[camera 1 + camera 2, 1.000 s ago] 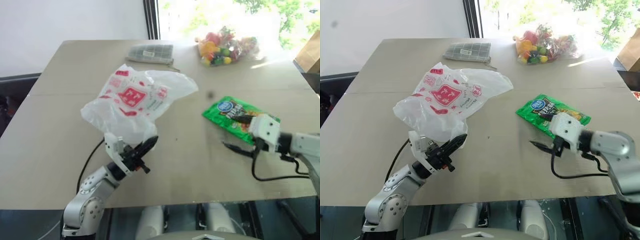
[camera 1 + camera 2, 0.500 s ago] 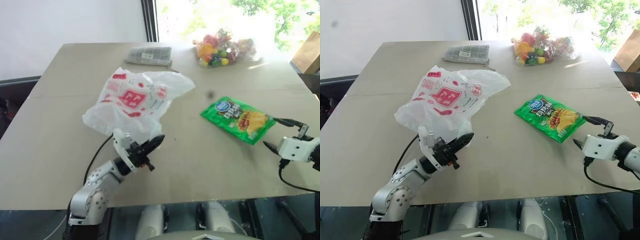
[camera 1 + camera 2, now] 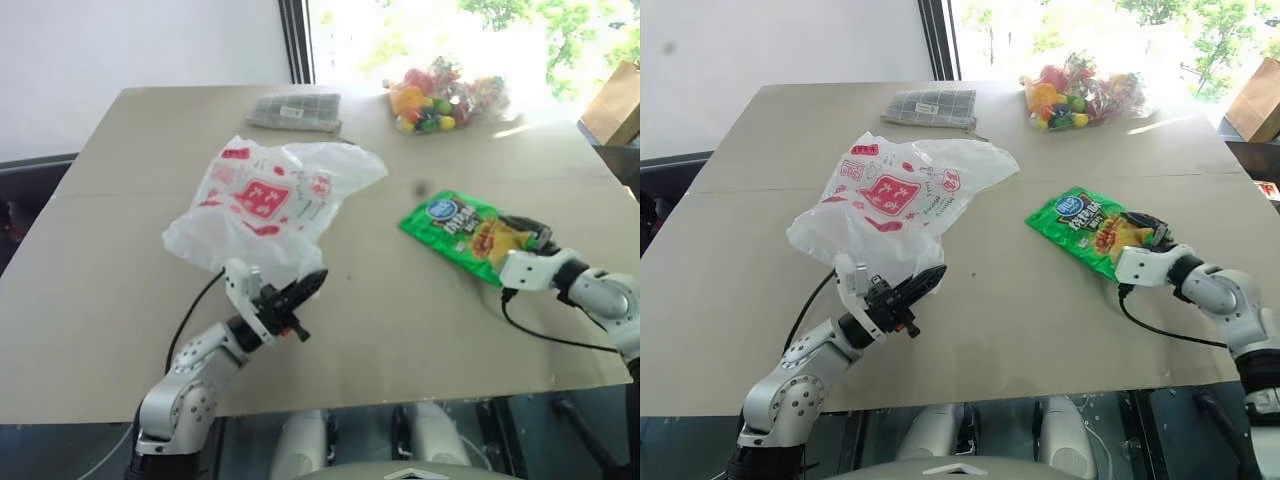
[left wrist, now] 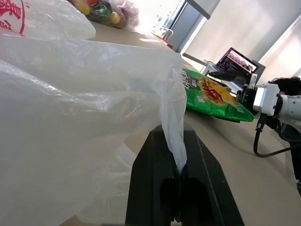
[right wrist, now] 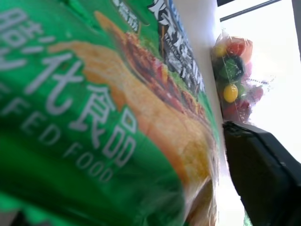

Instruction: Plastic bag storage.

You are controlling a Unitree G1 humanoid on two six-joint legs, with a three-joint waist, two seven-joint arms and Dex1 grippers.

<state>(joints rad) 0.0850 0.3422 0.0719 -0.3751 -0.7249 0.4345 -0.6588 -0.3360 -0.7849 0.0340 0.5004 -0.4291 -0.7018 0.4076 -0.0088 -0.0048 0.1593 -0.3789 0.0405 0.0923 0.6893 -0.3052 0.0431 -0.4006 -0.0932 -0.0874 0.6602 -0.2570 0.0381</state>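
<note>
Storage barely begun: we have the bag and little else

The plastic bag [image 3: 272, 195] lies mid-bench, a twist pinched in our left tool [image 4: 176, 167]; our right tool [image 3: 1143, 240] straddles the green snack packet [image 3: 1090, 230], grip unclear; loading remains

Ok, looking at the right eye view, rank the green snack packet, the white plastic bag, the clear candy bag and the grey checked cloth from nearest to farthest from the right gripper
1. Green snack packet: right at the right gripper.
2. Clear bag of colourful candies: at the table's far edge, ahead of the gripper.
3. White plastic bag with red print: across the table, on the robot's left.
4. Grey checked cloth: far edge, just left of centre.
</note>
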